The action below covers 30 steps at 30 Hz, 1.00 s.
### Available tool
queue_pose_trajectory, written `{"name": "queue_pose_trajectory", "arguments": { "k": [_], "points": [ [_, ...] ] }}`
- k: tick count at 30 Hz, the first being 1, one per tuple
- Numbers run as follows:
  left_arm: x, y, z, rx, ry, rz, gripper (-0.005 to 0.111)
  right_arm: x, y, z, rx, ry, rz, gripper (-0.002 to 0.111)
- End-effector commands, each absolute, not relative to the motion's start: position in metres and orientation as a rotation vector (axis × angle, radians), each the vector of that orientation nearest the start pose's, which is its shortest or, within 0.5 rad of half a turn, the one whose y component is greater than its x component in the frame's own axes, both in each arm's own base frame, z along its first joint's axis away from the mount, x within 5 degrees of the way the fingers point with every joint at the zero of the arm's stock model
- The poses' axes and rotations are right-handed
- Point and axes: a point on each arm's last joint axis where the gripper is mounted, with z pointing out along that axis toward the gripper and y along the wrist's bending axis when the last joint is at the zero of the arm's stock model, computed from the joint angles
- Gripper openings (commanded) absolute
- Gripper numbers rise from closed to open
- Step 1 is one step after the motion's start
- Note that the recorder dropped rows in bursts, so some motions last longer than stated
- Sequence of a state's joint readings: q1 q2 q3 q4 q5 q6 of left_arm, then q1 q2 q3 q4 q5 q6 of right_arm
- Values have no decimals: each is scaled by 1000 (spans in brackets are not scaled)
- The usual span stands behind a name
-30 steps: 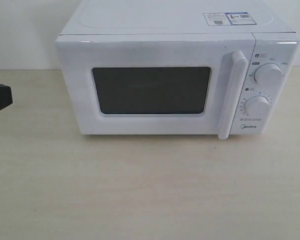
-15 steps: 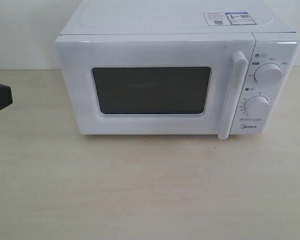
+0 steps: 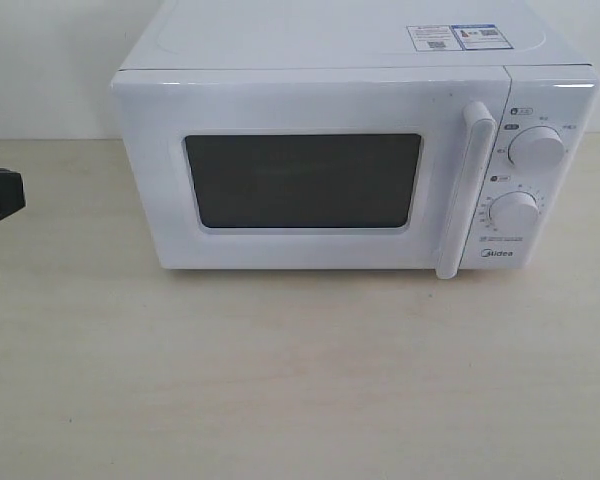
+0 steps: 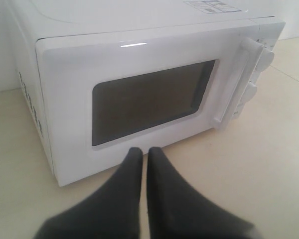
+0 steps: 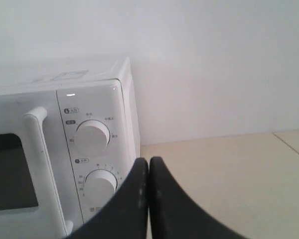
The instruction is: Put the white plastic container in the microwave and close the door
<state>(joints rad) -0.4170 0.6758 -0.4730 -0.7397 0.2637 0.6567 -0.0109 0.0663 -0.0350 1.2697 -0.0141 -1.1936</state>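
microwave [image 4: 139,74] sits ahead of the left gripper [image 4: 142,151].

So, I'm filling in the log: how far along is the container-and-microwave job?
Done: the door is shut flush. In hand: nothing; the left gripper and right gripper are both shut and empty, clear of the microwave. Left: unclear. No container shows on the table, and the window is too dark to see inside, so it may be finished or not started.
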Motion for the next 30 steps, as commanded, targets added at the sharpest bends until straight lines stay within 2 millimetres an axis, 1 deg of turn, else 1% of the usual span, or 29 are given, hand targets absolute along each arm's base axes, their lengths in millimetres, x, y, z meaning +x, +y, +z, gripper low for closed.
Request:
{"name": "queue_pose_trajectory", "arguments": {
  "k": [1,8,12,15,22,30],
  "points": [
    [121,-71,295,446,1850,-497,4,57,-3,223,90,1472,30,0],
    [121,-71,295,445,1848,-496,4,57,-3,223,101,1475,49,0],
    [121,-71,295,445,1848,-496,4,58,-1,222,117,1480,96,0],
    [121,-71,295,445,1848,-496,4,58,2,219,60,1519,86,0],
    [121,-71,295,447,1851,-498,4,58,0,216,123,1551,111,0],
    [121,-71,295,447,1851,-498,4,58,0,216,118,1551,105,0]
  ]
}}
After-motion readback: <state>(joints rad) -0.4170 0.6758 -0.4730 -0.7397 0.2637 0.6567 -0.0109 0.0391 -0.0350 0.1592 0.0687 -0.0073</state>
